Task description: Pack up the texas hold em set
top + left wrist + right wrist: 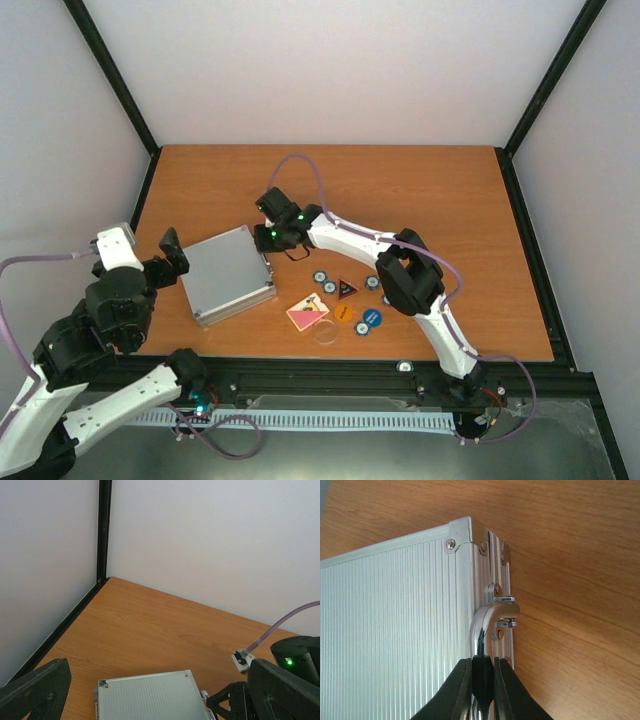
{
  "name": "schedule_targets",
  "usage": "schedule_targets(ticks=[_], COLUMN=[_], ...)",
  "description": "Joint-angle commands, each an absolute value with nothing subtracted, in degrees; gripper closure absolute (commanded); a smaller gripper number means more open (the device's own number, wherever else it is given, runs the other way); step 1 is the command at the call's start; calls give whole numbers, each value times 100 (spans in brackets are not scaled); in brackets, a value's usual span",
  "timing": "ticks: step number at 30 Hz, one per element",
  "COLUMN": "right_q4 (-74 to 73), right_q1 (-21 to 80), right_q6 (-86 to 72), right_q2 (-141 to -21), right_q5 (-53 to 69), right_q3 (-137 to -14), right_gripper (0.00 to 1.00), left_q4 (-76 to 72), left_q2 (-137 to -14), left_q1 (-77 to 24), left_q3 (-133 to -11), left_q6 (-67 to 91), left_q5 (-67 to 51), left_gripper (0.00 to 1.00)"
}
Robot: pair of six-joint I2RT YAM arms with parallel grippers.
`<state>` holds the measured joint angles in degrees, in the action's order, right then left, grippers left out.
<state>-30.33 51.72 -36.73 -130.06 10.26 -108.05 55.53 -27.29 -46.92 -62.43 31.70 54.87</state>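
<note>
The silver case (228,275) lies closed on the wooden table, left of centre. My right gripper (272,237) is shut on its chrome handle (490,617) at the case's far right edge, and the ribbed lid (395,625) fills the left of the right wrist view. My left gripper (172,258) stands open just left of the case, with nothing between its fingers (37,690); the case (150,697) shows low in that view. Loose to the right lie blue-white chips (320,277), a red-black triangle (346,289), a pink card deck (307,312), an orange disc (343,312), a blue disc (368,320) and a clear disc (325,333).
White walls with black corner posts (103,530) close the table at the back and sides. The right arm (410,270) arches over the table beside the loose pieces. A black rail (400,375) runs along the near edge.
</note>
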Motion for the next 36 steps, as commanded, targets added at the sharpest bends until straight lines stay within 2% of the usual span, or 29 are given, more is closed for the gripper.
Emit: schedule_targets(ticks=[1, 3, 11, 14, 18, 25, 30, 36], right_q4=[-3035, -3043, -3062, -3148, -3324, -3392, -4204, -3911], right_q1=[5053, 5010, 4861, 4852, 4815, 4711, 4710, 4401], right_q6=[-3729, -3735, -3649, -3469, -3174, -2419, -1645, -2058], right_q2=[-13102, -13092, -12688, -12505, -12355, -12356, -12840, -12373], right_q5=[961, 951, 730, 609, 504, 1184, 1555, 1155], right_q3=[-10733, -10664, -10283, -10294, -10448, -10797, -11848, -11089], right_gripper=[92, 88, 50, 41, 40, 41, 40, 39], left_q4=[5498, 5512, 5506, 5502, 5458, 5323, 5140, 5265], left_q2=[-2838, -2912, -3109, -3233, -3399, -4053, -3828, -4398], left_q1=[-4672, -4674, -4676, -4676, -4676, -4671, -4671, -4674], left_q3=[-6398, -6411, -6414, -6329, -6228, -5974, -5619, -5611], left_q6=[3050, 3050, 3113, 3211, 3513, 4093, 4759, 5125], left_q5=[5492, 5491, 5431, 5419, 5352, 5137, 5313, 5284], left_gripper=[0, 0, 0, 0, 0, 0, 0, 3])
